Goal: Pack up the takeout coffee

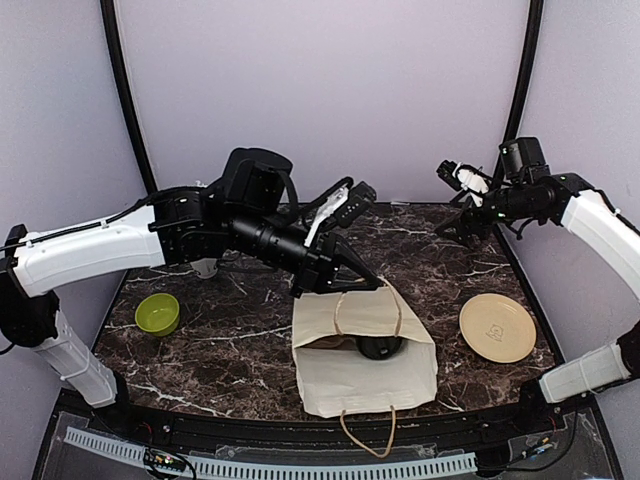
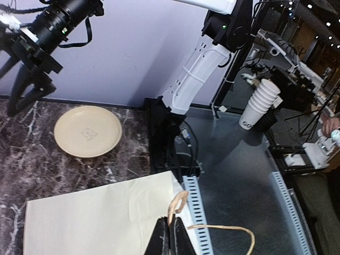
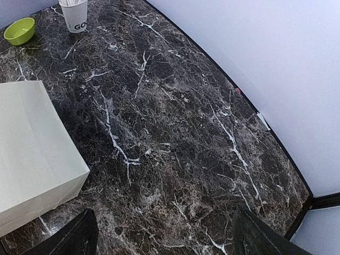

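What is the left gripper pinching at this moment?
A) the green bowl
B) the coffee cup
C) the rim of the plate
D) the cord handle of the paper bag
D: in the left wrist view, the left gripper is shut on the cord handle of the paper bag.

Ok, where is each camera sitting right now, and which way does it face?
Top external: above and behind the bases, looking down on the marble table; both arms show.
Left wrist: low over the paper bag, facing the plate and the right arm's base; left gripper shut on the bag handle.
Right wrist: raised, looking down the table toward the green bowl; right gripper open.
All three share the bag.
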Controlling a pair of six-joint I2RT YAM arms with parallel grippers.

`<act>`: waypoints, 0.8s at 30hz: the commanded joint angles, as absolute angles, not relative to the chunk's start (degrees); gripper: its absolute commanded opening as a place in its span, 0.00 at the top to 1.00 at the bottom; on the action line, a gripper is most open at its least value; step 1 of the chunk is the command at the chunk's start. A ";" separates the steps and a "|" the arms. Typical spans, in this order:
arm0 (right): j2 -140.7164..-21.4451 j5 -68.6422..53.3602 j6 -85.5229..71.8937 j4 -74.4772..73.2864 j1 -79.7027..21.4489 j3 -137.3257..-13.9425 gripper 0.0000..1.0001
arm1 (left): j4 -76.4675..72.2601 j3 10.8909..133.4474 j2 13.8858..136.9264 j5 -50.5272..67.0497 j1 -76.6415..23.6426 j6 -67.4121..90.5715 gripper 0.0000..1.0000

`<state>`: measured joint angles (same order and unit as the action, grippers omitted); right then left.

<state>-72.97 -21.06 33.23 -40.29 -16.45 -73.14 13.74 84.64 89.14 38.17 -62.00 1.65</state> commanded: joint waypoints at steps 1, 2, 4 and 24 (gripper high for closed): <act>-71.41 -22.00 32.43 -38.77 -16.26 -72.74 0.12 | 18.99 91.82 89.19 27.63 -62.02 -5.89 1.00; -71.29 -22.03 32.46 -38.65 -16.26 -72.63 0.12 | 20.35 92.93 90.04 24.05 -61.63 -6.99 1.00; -71.09 -22.14 32.37 -38.45 -16.26 -72.24 0.12 | 21.85 96.20 91.98 21.86 -59.92 -9.12 1.00; -69.48 -21.33 30.35 -33.15 -16.24 -65.45 0.09 | 21.15 114.91 108.45 10.74 -46.72 -9.93 0.99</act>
